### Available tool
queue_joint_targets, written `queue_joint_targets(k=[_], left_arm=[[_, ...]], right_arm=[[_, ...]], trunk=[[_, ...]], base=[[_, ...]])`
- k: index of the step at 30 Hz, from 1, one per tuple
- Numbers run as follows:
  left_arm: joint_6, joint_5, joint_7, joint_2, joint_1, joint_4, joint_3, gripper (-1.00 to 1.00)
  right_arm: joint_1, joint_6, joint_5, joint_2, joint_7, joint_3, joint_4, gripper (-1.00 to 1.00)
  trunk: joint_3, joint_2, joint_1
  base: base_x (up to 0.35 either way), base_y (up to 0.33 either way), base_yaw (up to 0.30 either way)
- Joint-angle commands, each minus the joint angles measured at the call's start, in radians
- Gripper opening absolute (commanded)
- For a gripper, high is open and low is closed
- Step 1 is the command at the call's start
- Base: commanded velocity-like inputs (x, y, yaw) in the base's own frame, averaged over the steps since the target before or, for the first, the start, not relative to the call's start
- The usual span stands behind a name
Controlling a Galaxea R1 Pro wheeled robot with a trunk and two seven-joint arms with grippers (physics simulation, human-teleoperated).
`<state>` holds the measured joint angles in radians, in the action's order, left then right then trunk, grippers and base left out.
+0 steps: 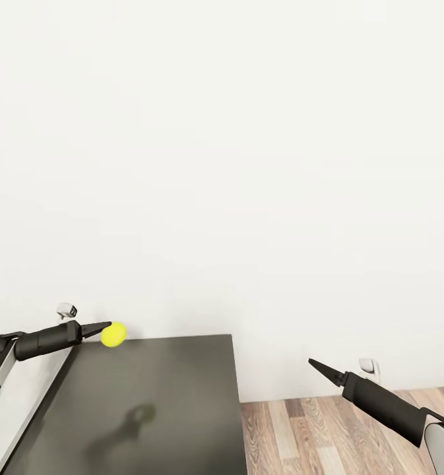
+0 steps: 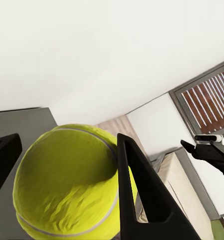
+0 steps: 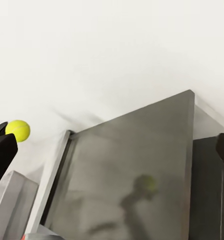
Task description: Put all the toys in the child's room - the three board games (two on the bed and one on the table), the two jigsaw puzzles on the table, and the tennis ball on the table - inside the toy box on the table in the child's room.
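Left hand (image 1: pixel 97 328) – fingers clamped on the tennis ball (image 1: pixel 113 334).

Place: a room in a home, rendered in a simulator.
Wall (image 1: pixel 248 165): plain white, bare, filling most of the head view.
Floor (image 1: pixel 327 429): wood planks, near right.
Furniture: a dark grey shelf top (image 1: pixel 149 409) against the wall, a lighter grey table (image 1: pixel 24 402) edge joined at its left.
Bed (image 2: pixel 184 187): beige mattress on a grey frame, seen past the left wrist.
Window (image 2: pixel 209 100): dark-framed, slatted.
Plaything: a tennis ball (image 1: pixel 113 334) points to a lived-in room.
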<state>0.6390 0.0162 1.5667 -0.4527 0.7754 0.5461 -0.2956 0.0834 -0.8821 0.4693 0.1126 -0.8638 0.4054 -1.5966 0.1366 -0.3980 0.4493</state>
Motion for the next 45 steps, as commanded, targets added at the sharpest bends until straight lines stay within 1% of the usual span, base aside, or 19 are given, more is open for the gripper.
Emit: queue_joint_targets(k=[1, 10, 21, 26, 27, 29, 34, 45], left_arm=[[0.010, -0.001, 0.004, 0.000, 0.001, 0.000, 0.000, -1.00], [0.010, -0.001, 0.004, -0.004, 0.000, 0.000, -0.002, -1.00], [0.010, -0.001, 0.004, -0.001, -0.001, 0.001, 0.000, -1.00], [0.010, -0.001, 0.004, -0.001, -0.001, 0.001, 0.000, -1.00], [0.010, -0.001, 0.004, -0.001, -0.001, 0.001, 0.000, -1.00], [0.010, -0.001, 0.004, -0.001, -0.001, 0.001, 0.000, -1.00], [0.010, -0.001, 0.004, -0.001, -0.001, 0.001, 0.000, -1.00], [0.010, -0.001, 0.004, 0.000, -0.001, 0.001, 0.000, -1.00]], right_arm=[[0.001, -0.005, 0.000, 0.000, -0.004, 0.001, 0.000, 1.00], [0.001, -0.005, 0.000, -0.001, -0.007, 0.000, 0.000, 1.00], [0.000, -0.007, 0.000, -0.001, -0.013, 0.003, -0.002, 1.00], [0.000, -0.005, 0.000, -0.001, -0.085, 0.036, -0.002, 1.00], [0.000, -0.005, 0.000, -0.001, -0.108, 0.051, -0.002, 1.00], [0.000, -0.005, 0.000, -0.001, -0.121, 0.062, -0.002, 1.00], [-0.001, -0.004, 0.000, -0.002, -0.133, 0.073, -0.002, 1.00], [0.000, -0.003, 0.000, -0.002, -0.135, 0.074, -0.002, 1.00]], trunk=[[0.000, -0.002, 0.001], [-0.014, -0.002, 0.001], [-0.033, -0.002, 0.001], [-0.041, -0.002, 0.001], [-0.043, -0.002, 0.001], [-0.046, -0.002, 0.001], [-0.054, -0.002, 0.001], [-0.072, -0.002, 0.001]], base=[[0.000, 0.000, 0.000], [0.000, 0.000, 0.000], [0.000, 0.000, 0.000], [0.000, 0.000, 0.000], [0.000, 0.000, 0.000], [0.000, 0.000, 0.000], [0.000, 0.000, 0.000], [0.000, -0.046, 0.000]])
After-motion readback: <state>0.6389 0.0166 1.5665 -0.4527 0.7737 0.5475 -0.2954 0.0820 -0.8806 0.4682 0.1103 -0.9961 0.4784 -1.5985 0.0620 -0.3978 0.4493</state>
